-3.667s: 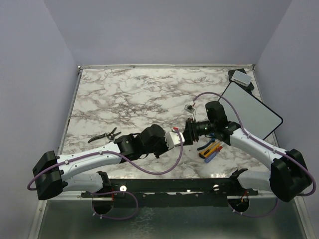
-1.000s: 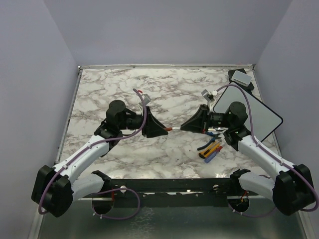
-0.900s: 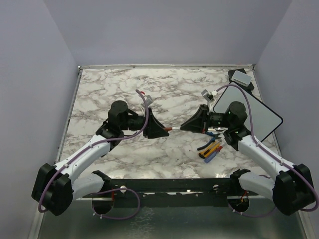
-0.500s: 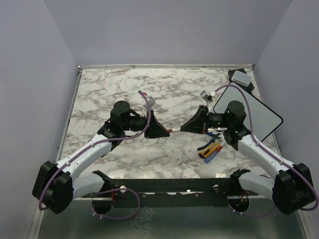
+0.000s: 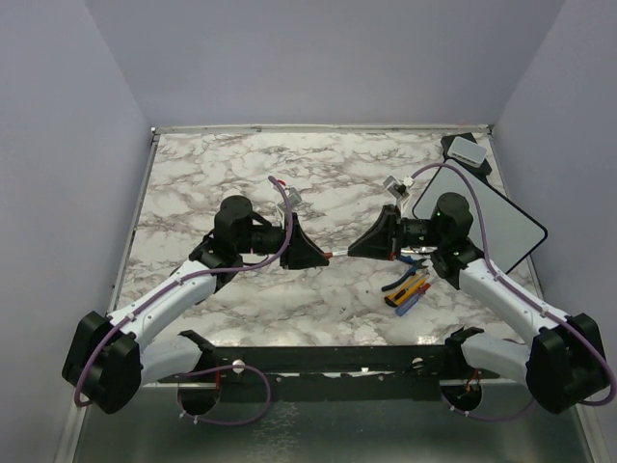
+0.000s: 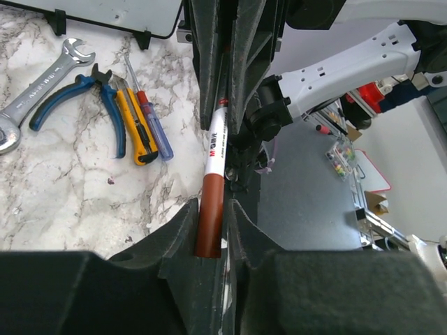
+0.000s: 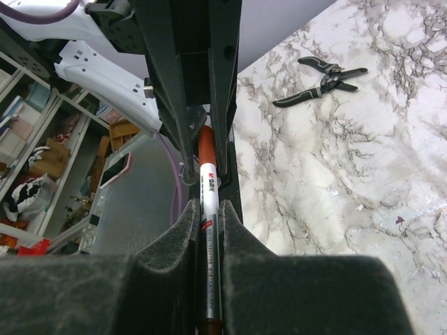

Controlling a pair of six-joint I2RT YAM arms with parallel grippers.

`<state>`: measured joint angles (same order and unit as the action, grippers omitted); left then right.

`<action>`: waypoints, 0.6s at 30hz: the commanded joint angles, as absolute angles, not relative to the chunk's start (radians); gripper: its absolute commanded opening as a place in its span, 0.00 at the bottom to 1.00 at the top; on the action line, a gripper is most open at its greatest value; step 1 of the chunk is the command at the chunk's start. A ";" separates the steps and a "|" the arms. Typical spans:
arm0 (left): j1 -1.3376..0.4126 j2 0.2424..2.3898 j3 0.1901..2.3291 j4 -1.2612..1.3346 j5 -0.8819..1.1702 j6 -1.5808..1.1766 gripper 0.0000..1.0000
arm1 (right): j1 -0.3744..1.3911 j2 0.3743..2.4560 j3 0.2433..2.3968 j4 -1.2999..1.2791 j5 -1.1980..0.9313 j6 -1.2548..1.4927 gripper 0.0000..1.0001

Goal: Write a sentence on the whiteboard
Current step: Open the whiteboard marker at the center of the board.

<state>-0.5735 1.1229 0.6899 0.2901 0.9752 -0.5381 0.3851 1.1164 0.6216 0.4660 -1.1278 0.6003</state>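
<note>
A marker (image 5: pixel 337 254) with a white barrel and red cap hangs level above the table's middle, between the two arms. My right gripper (image 5: pixel 350 250) is shut on its barrel (image 7: pixel 207 185), fingers (image 7: pixel 241 230) pressed on both sides. My left gripper (image 5: pixel 325 254) faces it, jaws narrowly parted round the red cap (image 6: pixel 211 216): one finger touches it, and a thin gap shows at the other. The whiteboard (image 5: pixel 487 217), black-framed, lies at the right edge behind the right arm; its near edge (image 6: pixel 105 10) shows in the left wrist view.
A grey-white block (image 5: pixel 466 149) sits in the far right corner. A wrench (image 6: pixel 42 77), blue pliers (image 6: pixel 98 91), a yellow cutter (image 6: pixel 136 129) and a screwdriver (image 6: pixel 150 115) lie under the right arm. Black snips (image 5: pixel 204 262) lie near the left arm.
Earlier the arms met low near the front; they now face each other over the middle. In the last second both crept slightly together along the marker.
</note>
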 commanded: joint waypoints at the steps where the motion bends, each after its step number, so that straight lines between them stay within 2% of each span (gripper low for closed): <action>1: -0.584 1.113 0.699 0.334 0.971 -0.532 0.17 | 0.389 1.130 0.643 0.424 -1.127 0.574 0.00; 4: -0.586 1.107 0.690 0.342 0.966 -0.530 0.00 | 0.390 1.130 0.643 0.420 -1.126 0.571 0.00; 9: -0.585 1.089 0.671 0.348 0.972 -0.507 0.00 | 0.390 1.103 0.615 0.517 -1.117 0.658 0.00; 12: -0.584 1.075 0.664 0.347 0.995 -0.494 0.00 | 0.378 1.086 0.631 0.490 -1.120 0.643 0.00; 18: -0.572 1.030 0.651 0.347 0.986 -0.473 0.00 | 0.296 1.065 0.603 0.604 -1.198 0.745 0.00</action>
<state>-0.5850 1.0828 0.6743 0.3367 0.9634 -0.5098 0.3698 1.0924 0.6209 0.5083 -1.1587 0.6674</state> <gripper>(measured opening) 0.125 0.101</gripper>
